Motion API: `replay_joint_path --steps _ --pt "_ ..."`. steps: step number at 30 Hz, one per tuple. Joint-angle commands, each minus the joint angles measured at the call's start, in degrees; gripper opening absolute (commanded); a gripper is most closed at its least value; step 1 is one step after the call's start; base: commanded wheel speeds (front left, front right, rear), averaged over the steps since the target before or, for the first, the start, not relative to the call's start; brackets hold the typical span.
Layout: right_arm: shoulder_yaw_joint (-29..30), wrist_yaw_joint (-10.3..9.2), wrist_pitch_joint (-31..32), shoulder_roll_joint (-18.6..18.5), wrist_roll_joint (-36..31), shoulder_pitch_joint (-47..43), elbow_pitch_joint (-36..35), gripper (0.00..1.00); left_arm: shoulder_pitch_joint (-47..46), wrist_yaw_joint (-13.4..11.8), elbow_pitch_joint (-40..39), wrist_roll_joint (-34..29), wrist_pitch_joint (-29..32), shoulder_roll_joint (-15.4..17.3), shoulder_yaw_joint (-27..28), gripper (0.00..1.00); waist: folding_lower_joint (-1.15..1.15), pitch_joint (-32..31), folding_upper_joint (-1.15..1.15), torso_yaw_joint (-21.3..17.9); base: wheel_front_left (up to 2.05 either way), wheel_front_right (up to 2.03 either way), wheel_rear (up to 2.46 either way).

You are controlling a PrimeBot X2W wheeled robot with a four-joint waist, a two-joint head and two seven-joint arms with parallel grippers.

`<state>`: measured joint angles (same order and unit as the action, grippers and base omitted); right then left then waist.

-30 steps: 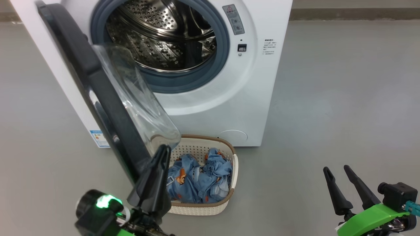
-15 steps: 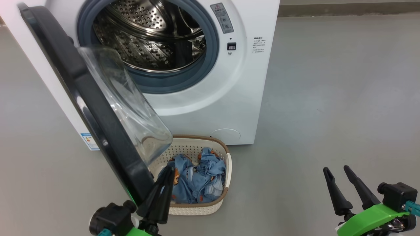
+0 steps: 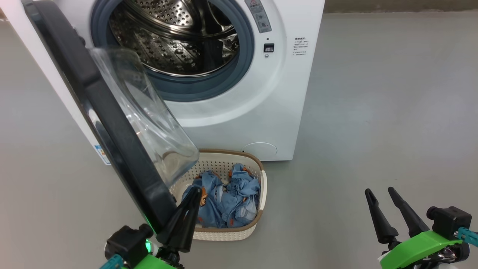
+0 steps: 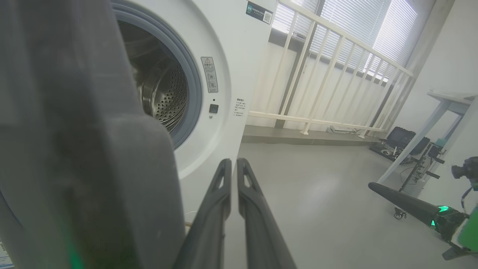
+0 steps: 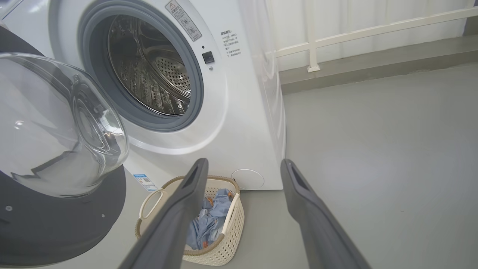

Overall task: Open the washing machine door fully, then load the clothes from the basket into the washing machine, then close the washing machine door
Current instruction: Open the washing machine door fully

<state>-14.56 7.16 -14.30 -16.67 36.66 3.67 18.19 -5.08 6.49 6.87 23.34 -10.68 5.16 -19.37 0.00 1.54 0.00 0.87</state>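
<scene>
- Door [image 3: 112,127] only part open, so I reckon step one's not done.
- Left pincer [image 3: 193,191] closed, empty, by its near edge; right pincer [image 3: 379,191] open, idle.
- Next: shove door further left.

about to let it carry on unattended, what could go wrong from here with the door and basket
1. The washing machine door stands only partly open, its glass bowl overhanging the basket; reaching for the clothes may bump it.
2. The left end effector is shut beside the door's lower edge, gripping nothing, so a push could slip off.
</scene>
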Motion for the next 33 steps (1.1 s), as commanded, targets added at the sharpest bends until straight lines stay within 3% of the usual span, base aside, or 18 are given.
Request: replay_joint_path --steps 1,24,33 --pt "-0.79 0.33 -0.7 -1.08 0.88 1.87 -0.98 1.0 -2.37 -0.9 -0.59 1.09 -0.53 0.59 3.04 0.0 0.0 0.21 0.0 0.38 0.0 0.0 0.0" --pt "-1.92 0.33 -0.7 -0.76 1.66 2.18 0.58 1.0 1.28 -2.61 -5.08 2.42 1.39 4.79 5.3 0.0 0.0 0.07 0.0 9.25 0.0 0.0 0.0" --pt "-2.27 0.33 -0.7 -0.12 2.01 2.37 1.24 1.0 1.7 -4.38 -6.04 3.54 3.46 6.32 7.2 0.0 0.0 0.05 0.0 12.9 0.0 0.0 0.0"
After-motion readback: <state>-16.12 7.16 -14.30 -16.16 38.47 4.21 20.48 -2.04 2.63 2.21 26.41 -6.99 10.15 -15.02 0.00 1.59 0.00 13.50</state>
